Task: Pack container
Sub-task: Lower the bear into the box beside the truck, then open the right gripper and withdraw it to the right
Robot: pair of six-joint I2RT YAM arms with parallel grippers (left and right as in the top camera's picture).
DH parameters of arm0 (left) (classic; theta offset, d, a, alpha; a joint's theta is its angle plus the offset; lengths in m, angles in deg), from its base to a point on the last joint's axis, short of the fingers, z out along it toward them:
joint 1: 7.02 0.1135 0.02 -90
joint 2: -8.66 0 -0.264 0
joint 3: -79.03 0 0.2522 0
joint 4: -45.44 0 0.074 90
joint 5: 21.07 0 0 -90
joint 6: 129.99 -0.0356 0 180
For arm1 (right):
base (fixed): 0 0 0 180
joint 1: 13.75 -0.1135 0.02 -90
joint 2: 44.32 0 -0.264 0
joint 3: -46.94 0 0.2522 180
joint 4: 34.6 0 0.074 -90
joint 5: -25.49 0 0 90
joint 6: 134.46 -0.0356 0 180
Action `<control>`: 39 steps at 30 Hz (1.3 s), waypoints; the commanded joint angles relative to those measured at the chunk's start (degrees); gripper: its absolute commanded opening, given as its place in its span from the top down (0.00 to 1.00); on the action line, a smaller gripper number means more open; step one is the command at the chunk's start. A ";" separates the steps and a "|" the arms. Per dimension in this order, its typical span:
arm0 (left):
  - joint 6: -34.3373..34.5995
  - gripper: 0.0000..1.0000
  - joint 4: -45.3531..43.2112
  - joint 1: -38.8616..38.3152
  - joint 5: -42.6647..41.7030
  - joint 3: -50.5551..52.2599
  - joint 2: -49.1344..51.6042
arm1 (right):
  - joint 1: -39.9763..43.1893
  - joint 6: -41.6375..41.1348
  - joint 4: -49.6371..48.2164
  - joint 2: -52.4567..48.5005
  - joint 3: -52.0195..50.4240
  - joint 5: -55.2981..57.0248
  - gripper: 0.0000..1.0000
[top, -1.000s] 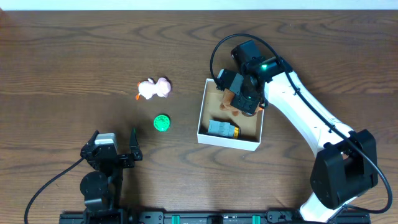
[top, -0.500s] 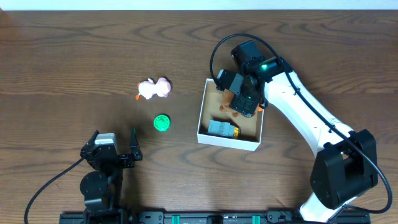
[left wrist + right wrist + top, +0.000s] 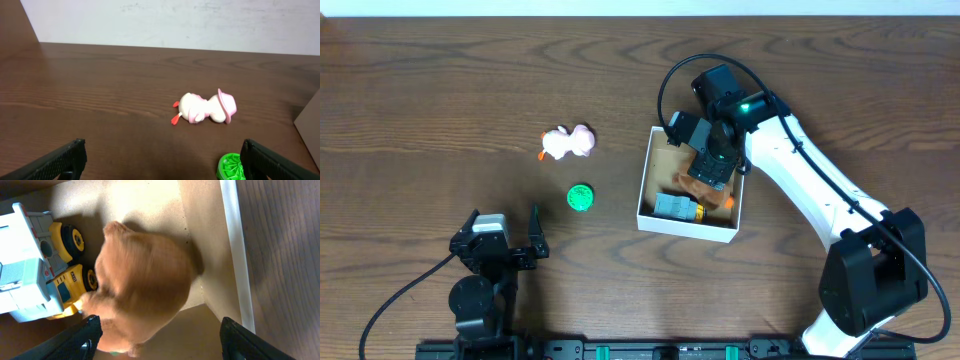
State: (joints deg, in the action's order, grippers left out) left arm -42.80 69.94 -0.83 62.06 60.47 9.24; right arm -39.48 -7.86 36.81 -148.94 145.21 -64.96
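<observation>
The container (image 3: 685,228), a white-walled box with a brown inside, sits right of centre; its rim also shows in the right wrist view (image 3: 231,255). Inside lie a grey and yellow toy truck (image 3: 678,207) (image 3: 30,270) and an orange plush toy (image 3: 701,189) (image 3: 142,285) against the truck. My right gripper (image 3: 712,163) (image 3: 160,340) hangs open over the box, the plush loose below its jaws. A pink toy (image 3: 568,142) (image 3: 205,108) and a green round toy (image 3: 580,197) (image 3: 231,167) lie on the table left of the box. My left gripper (image 3: 504,228) (image 3: 162,162) is open and empty at the front left.
The wooden table's far edge meets a white wall (image 3: 175,22). The right arm (image 3: 810,180) reaches from the front right over the box. The green toy lies just beyond my left gripper's right finger (image 3: 275,160).
The orange plush has left my right gripper and dropped toward the box's front, landing against the truck. The right gripper stays above the box. The left arm has not moved.
</observation>
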 commanded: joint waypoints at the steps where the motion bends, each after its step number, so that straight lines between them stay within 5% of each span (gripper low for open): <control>1: 0.26 0.02 1.99 -0.22 0.04 0.83 -0.35 | -0.15 -0.81 0.39 -0.39 -0.31 -0.52 0.22; 8: 0.26 0.02 1.99 -0.22 0.07 0.83 -0.35 | -0.26 -5.51 -1.20 0.02 -0.28 -0.48 0.26; 19: 0.26 0.02 1.99 -0.22 0.07 0.83 -0.35 | 2.89 -31.19 -1.68 8.46 -0.20 1.09 0.26; 27: 0.26 0.02 1.99 -0.22 0.04 0.83 -0.35 | 13.53 -46.56 7.10 17.55 -0.20 3.87 0.37; 39: 0.26 0.02 1.99 -0.22 0.07 0.83 -0.35 | 33.24 -52.72 16.92 21.16 -4.94 5.14 0.39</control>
State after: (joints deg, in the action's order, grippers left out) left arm -42.80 69.94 -0.83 62.06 60.47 9.24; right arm -9.28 -57.08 53.99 -128.15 143.31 -60.44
